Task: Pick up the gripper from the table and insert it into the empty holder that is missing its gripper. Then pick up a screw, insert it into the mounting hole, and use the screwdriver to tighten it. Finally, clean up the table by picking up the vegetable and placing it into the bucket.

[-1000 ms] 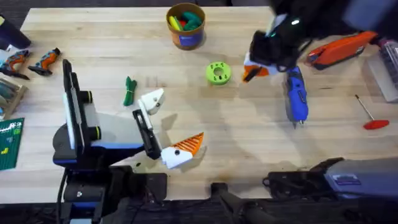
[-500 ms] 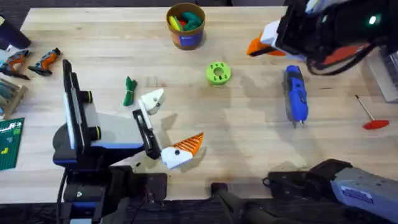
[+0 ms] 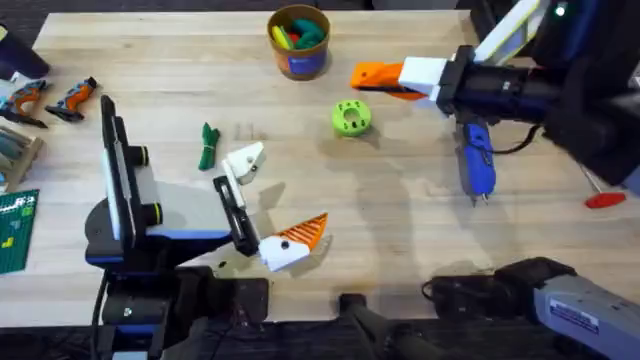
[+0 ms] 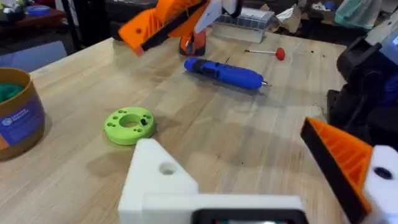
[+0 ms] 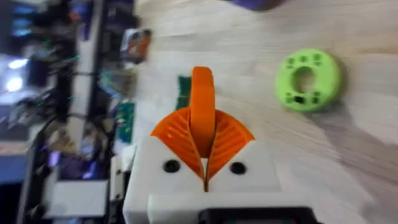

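Right gripper raised above pale wooden table, pads pressed together on the orange gripper. Just beside its tip, lime disc; behind, screwdriver. Farther ahead, bucket, vegetable. Left gripper spread, one holder bare. Cluttered room beyond.

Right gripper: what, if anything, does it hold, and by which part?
The loose orange gripper piece, pinched at one end between the right gripper's pads; the rest juts forward.
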{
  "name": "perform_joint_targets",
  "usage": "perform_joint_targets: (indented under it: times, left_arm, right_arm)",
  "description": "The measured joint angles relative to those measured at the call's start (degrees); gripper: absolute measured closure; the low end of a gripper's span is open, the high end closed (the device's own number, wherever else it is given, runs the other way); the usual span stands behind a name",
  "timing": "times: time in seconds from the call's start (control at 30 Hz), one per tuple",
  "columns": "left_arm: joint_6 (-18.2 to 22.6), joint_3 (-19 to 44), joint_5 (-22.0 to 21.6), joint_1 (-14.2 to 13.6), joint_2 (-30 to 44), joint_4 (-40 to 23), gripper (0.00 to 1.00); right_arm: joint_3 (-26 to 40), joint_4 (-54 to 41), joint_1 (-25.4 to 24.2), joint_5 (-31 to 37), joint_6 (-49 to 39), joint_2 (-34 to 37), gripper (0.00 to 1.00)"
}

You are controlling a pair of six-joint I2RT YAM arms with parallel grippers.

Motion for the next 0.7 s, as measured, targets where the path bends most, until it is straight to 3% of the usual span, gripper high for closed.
perform_joint_targets:
  times: [0.17, 0.4, 0.7]
  left_arm:
    - [0.0, 0.0, 0.0, 0.0, 0.0, 0.0, 0.015]
    - [0.0, 0.0, 0.0, 0.0, 0.0, 0.0, 0.015]
    - [0.0, 0.0, 0.0, 0.0, 0.0, 0.0, 0.015]
  right_arm:
    - [-6.3, 14.6, -2.2, -12.5, 3.4, 0.1, 0.988]
    - [-15.8, 34.9, -2.5, -21.9, 9.6, 0.1, 0.988]
    - [-18.4, 37.2, -2.5, -32.0, 12.2, 0.1, 0.988]
